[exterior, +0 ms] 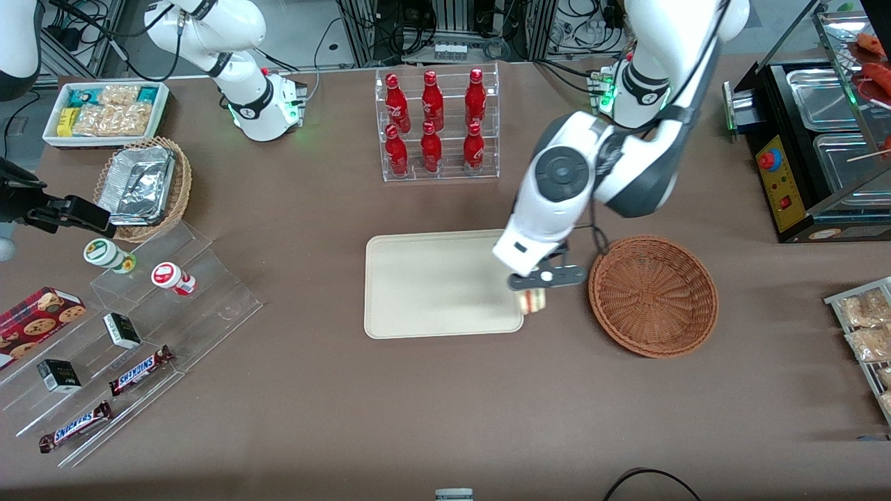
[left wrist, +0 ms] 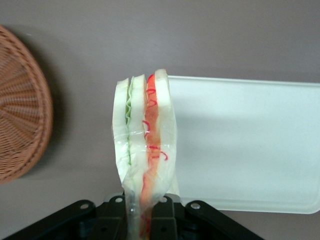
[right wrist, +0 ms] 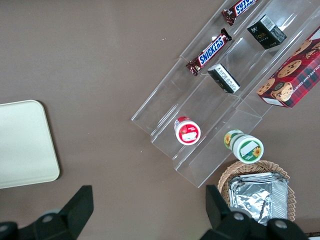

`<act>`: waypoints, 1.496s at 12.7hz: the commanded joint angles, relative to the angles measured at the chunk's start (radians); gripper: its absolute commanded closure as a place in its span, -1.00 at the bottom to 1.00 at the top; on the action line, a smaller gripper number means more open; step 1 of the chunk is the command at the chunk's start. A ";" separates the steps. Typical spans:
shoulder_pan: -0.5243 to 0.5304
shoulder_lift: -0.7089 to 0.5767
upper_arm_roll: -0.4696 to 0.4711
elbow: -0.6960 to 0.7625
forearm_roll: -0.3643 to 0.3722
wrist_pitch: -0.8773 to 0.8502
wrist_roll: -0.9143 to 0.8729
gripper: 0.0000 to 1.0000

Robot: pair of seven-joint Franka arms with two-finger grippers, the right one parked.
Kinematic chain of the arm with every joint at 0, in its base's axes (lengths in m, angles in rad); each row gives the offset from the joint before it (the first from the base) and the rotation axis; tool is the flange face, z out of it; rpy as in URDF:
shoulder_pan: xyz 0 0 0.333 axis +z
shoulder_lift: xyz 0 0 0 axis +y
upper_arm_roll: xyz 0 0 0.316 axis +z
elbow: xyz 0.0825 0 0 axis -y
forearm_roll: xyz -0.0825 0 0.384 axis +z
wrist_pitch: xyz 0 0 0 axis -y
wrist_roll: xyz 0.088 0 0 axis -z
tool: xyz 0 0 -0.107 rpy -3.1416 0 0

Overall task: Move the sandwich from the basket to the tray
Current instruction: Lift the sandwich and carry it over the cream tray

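While the gripper hangs above the gap between basket and tray, its fingers are pinched tight on the sandwich. The wedge dangles clear of the table, right at the tray's edge nearest the basket, filling layers showing along its cut edge.

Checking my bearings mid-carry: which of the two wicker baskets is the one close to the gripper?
The reddish-brown basket, empty, beside the tray. The gripper holds the sandwich at the tray's edge. The lighter tan basket holds foil trays toward the parked arm's end.
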State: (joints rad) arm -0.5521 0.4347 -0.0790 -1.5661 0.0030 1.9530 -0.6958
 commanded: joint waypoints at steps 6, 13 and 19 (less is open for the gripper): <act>-0.146 0.232 0.013 0.184 0.006 0.110 0.010 0.83; -0.233 0.346 0.015 0.184 0.014 0.228 -0.005 0.81; -0.244 0.377 0.015 0.185 0.015 0.265 -0.036 0.78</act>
State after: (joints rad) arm -0.7811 0.7876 -0.0766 -1.4164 0.0035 2.2017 -0.7041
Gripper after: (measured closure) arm 0.850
